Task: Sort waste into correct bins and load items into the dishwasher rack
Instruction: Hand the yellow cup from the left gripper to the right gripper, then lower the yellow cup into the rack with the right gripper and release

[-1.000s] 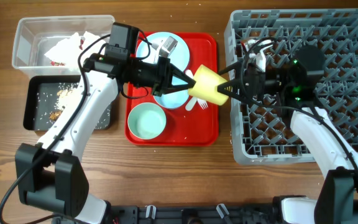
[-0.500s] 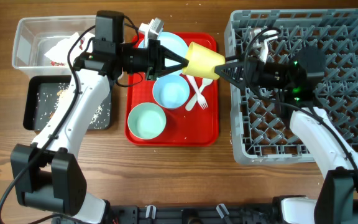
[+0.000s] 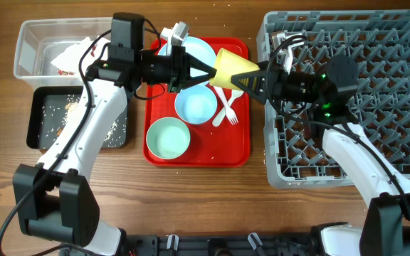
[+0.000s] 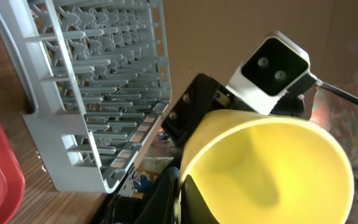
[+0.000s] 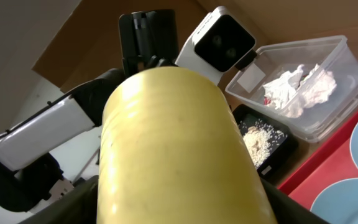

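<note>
Overhead, the yellow cup (image 3: 233, 67) hangs over the red tray (image 3: 226, 148) (tipped sideways), clamped by both the left gripper (image 3: 210, 72) and the right gripper (image 3: 252, 80).

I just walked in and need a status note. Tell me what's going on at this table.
It looks like a handover. The left gripper holds the yellow cup in the air above the red tray, and the right gripper straddles its other end; whether it has clamped is unclear. The pale blue bowl, pale green bowl and white fork and spoon lie on the tray. No dishes show in the grey dishwasher rack.
</note>
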`<state>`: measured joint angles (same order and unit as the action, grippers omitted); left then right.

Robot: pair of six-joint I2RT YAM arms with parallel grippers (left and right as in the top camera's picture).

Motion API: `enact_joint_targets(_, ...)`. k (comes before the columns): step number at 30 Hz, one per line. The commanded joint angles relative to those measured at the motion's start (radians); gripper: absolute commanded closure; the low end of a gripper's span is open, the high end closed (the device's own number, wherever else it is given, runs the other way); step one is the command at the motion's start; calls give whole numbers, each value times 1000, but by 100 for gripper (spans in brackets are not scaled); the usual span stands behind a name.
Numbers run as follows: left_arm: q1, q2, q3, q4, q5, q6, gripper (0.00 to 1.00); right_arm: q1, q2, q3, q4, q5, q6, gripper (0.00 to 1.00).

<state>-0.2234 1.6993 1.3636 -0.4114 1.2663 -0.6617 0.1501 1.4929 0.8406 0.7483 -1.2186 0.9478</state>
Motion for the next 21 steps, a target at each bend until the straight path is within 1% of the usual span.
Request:
enact_joint_targets(1,-10,-24,16,0,27,-8,96,3,-6,8,36,32,-2,45)
enact_joint_targets(2,-10,-24,16,0,27,-5,95,3,-6,8,52,32,-1,46)
enact_joint_targets(3,-10,-24,16,0,27,-5,89,-1,-6,8,68,32,5,47)
enact_joint_targets(5,-10,-24,16,0,27,-4,76,-19,-6,8,75,31,23,50)
enact_joint_targets(6,-10,-24,16,0,26,0,70,-33,-6,8,74,25,23,53)
enact_joint_targets(7,-9,-24,16,0,26,8,58,-58,-6,8,72,14,23,56)
enact_joint_targets(9,-7,-24,16,0,26,63,45,-109,-6,8,54,-12,24,57)
enact_joint_targets(11,0,-24,16,0,15,132,34,-185,-6,8,17,-50,20,57)
enact_joint_targets(13,7,-24,16,-5,-26,144,31,-249,-6,8,-36,-76,-14,57)
enact_joint_targets(14,8,-24,16,-9,-47,162,30,-273,-6,8,-79,-77,-48,57)
enact_joint_targets(16,8,-24,16,-25,-127,162,30,-299,-6,8,-182,-50,-136,57)
enact_joint_targets(19,8,-24,16,-72,-302,162,29,-308,-10,8,-435,40,-341,57)
enact_joint_targets(21,8,-24,16,-127,-410,163,29,-308,-34,8,-554,93,-422,57)
